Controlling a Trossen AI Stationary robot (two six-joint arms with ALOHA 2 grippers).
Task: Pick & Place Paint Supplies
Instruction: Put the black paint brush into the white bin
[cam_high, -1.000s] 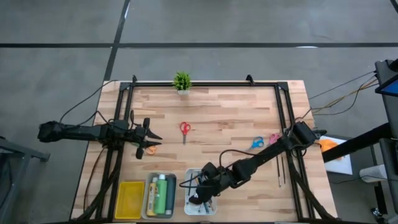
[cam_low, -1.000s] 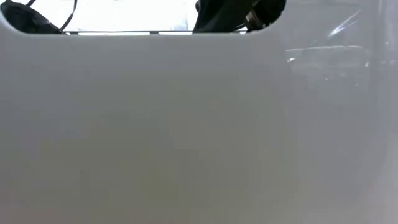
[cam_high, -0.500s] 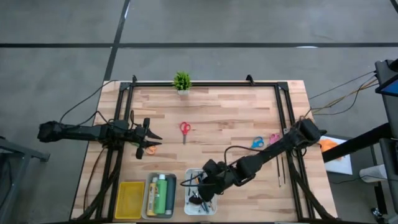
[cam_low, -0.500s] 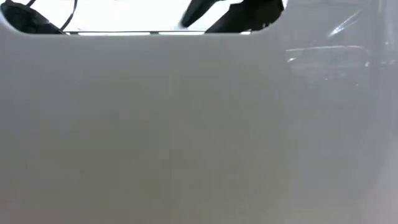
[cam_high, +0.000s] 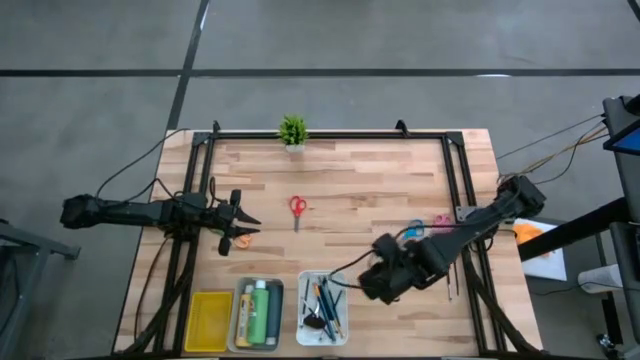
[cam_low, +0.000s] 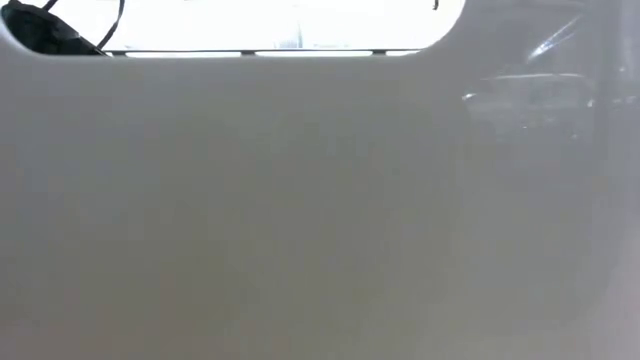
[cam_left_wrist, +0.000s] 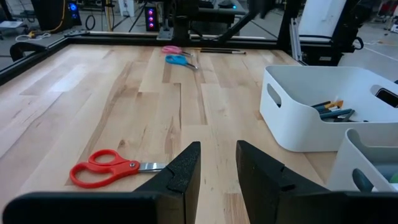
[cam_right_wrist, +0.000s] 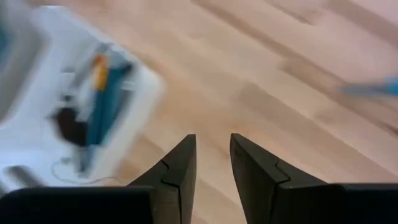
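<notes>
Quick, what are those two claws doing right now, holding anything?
Left gripper: slightly open, empty, near the orange scissors.
Right gripper: slightly open, empty, beside the white tray.

Even, soft overhead light on the bench; low view blocked by blank grey blur, overexposed above; right wrist view motion-blurred.

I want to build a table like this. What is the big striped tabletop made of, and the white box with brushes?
The pale striped tabletop looks like wood: glued strips with grain lines, matte finish. The white rectangular tray looks like smooth moulded plastic, judging by its rounded corners and cut-out handle, though I can't be sure.
</notes>
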